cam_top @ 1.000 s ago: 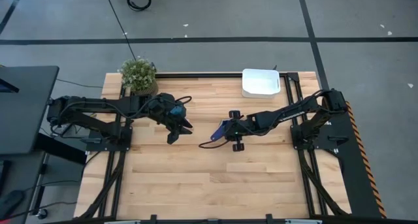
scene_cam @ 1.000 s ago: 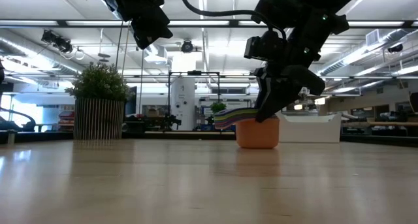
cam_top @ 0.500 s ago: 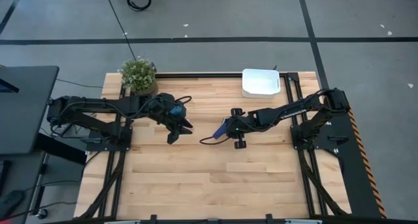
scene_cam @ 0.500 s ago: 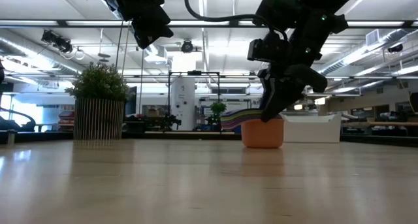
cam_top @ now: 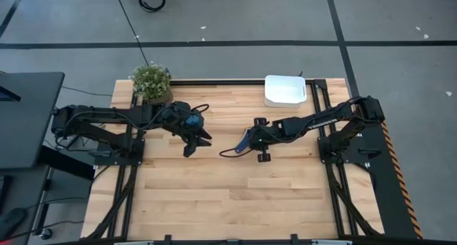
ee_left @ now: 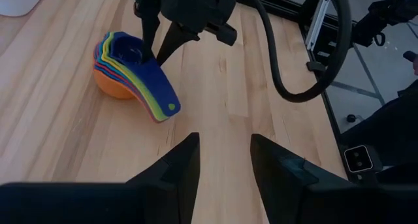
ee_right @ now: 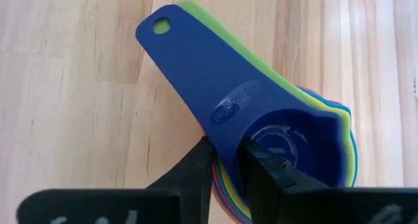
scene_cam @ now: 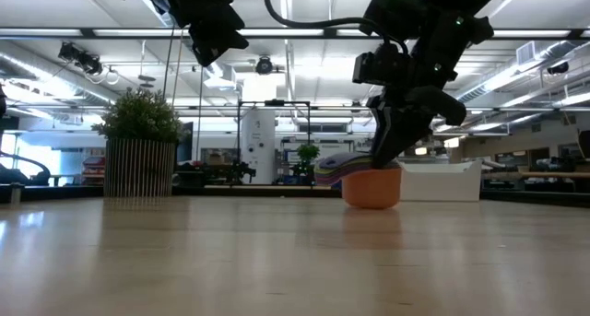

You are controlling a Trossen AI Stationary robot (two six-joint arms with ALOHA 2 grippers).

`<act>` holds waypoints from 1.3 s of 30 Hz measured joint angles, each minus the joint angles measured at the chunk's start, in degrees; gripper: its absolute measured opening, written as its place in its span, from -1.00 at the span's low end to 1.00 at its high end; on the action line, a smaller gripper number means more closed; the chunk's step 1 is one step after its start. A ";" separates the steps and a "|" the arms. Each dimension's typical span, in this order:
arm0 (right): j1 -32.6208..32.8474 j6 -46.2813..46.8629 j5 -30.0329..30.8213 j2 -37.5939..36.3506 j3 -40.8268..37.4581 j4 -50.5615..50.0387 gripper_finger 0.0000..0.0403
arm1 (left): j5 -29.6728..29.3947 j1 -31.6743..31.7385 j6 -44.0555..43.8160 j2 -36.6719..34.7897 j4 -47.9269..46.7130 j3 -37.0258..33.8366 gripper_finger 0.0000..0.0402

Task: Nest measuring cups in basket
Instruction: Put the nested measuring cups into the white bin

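The measuring cups sit nested in one stack near the table's middle, with the dark blue cup innermost and the orange one outermost. Their handles fan out toward the left arm. My right gripper is shut on the stack. My left gripper hangs open and empty above the table, left of the stack. The white basket stands at the far edge, right of centre. My right gripper pinches the stack's wall beside the root of the handles. One finger is inside the dark blue cup and the other is outside. The fingers point down from above. The stack looks slightly tipped, with its orange bottom at the table top.
A potted green plant stands at the far left corner. Bare wood lies between the stack and the basket. The near half of the table is also bare wood. Black frame rails run along the table's sides.
My right gripper has moved a little toward the table's right edge, taking the nested stack with it along the table top. The stack's bottom now looks a little more tipped.
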 joint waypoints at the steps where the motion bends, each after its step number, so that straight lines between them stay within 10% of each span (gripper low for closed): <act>1: 0.00 0.00 -0.15 0.00 0.00 0.02 -0.62 | -0.02 0.00 0.02 0.00 0.00 0.00 -0.29; 39: -6.30 -7.55 -6.25 0.02 6.47 -8.73 -0.31 | 0.00 0.02 0.00 0.00 -0.04 0.00 -0.29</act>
